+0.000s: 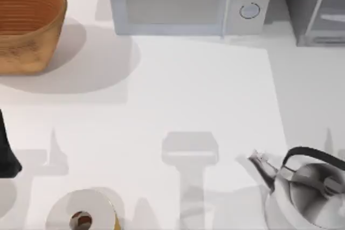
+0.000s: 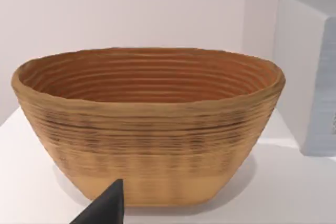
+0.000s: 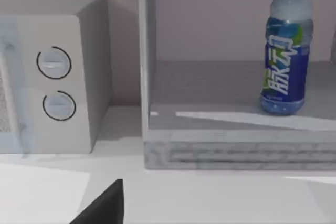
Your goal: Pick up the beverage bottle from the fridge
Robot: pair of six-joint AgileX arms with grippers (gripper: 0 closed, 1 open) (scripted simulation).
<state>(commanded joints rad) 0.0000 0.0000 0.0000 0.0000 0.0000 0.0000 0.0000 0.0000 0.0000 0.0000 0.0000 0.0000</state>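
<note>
At the tabletop's far right, inside the open fridge (image 3: 236, 129), the beverage bottle (image 3: 286, 51) stands upright, likely light, smooth and slippery, best gripped around its labelled body; whether either arm's jaws are spread I cannot tell.

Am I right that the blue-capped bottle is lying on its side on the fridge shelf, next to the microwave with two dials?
Not quite. The beverage bottle stands upright on the shelf of the fridge, cap on top, as the right wrist view shows. The rest holds: the microwave with two dials sits beside the fridge.
</note>
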